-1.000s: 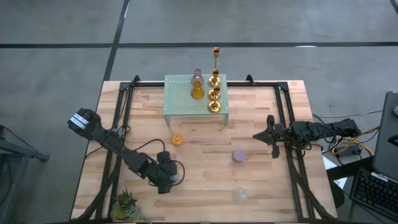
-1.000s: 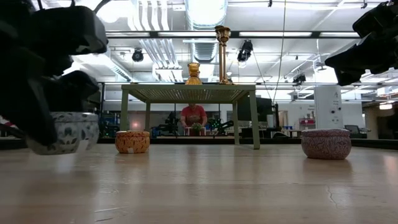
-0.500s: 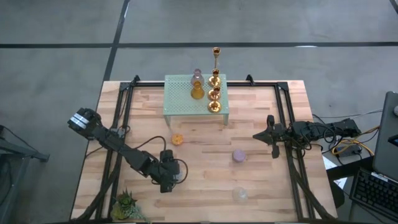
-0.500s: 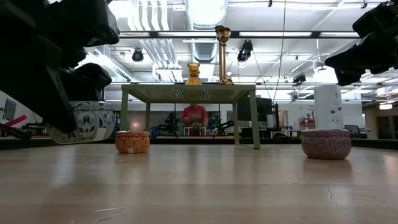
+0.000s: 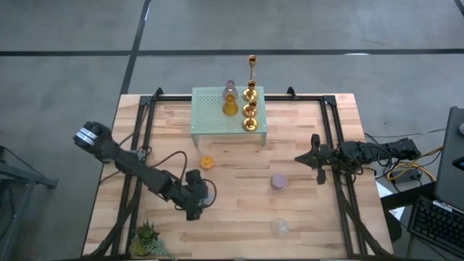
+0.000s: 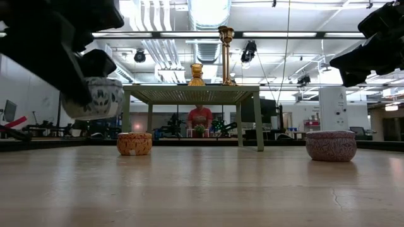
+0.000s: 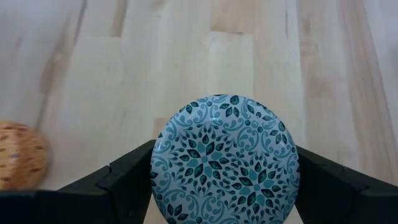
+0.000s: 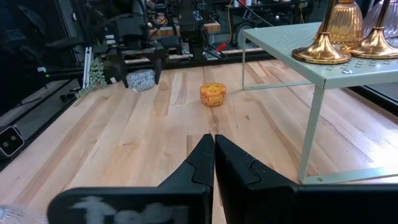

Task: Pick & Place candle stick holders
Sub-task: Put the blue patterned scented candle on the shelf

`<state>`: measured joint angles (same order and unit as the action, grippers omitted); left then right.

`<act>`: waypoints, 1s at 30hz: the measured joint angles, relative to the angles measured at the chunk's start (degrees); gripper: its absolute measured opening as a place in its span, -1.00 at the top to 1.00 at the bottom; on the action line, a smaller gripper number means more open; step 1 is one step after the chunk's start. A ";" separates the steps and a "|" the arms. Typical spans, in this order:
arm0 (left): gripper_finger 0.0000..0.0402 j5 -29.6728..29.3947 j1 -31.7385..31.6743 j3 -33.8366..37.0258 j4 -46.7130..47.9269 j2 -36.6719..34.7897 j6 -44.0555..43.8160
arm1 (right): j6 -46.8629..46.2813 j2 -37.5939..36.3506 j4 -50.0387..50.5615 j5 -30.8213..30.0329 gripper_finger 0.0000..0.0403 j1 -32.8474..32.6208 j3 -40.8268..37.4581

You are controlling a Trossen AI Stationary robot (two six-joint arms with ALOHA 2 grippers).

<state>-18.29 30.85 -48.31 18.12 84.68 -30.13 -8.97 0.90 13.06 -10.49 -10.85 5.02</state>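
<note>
my left gripper [image 7: 224, 165] is clamped around a squat round holder with a blue-and-white leaf pattern [image 7: 225, 158], one dark finger [image 7: 127, 177] pressed to each side of it. in the low view that patterned holder [image 6: 95, 98] hangs clear of the pale wooden table [image 6: 208, 189], with bare air under it. seen from above, my left gripper [image 5: 197, 196] is over the table's 7 o'clock part, with the small spiky green plant [image 5: 145, 237] further out toward the same corner

my right gripper [image 8: 213, 151] is pinched fully together on nothing, the two fingers meeting along a thin seam. from above it [image 5: 313, 159] sits near the table's 3 o'clock edge, pointing toward the middle

the mint-green perforated metal stand [image 5: 206, 116] is at 12 o'clock. on its top stand three shiny gold candlesticks with round bases in a row [image 5: 249, 107], an amber glass holder [image 5: 230, 107], and behind that a pale purplish one [image 5: 230, 86]. a tall slender gold candlestick [image 5: 252, 65] rises at the stand's far edge

loose on the table: a squat orange patterned holder [image 5: 206, 162] just at 6 o'clock from the stand, a squat pink holder [image 5: 278, 180] toward 4 o'clock, and a clear glass holder [image 5: 279, 226] near 5 o'clock. i cannot tell whether any of these holds anything

beyond the table, the low view shows a person in a red top [image 6: 200, 118]
</note>
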 joint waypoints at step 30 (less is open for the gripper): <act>-0.56 -0.18 -5.40 0.22 4.00 -9.62 3.13 | 0.00 -0.01 0.02 0.01 0.96 -0.02 0.00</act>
<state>-18.47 25.45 -48.10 22.12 75.05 -27.00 -8.97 0.89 13.08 -10.48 -10.87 5.02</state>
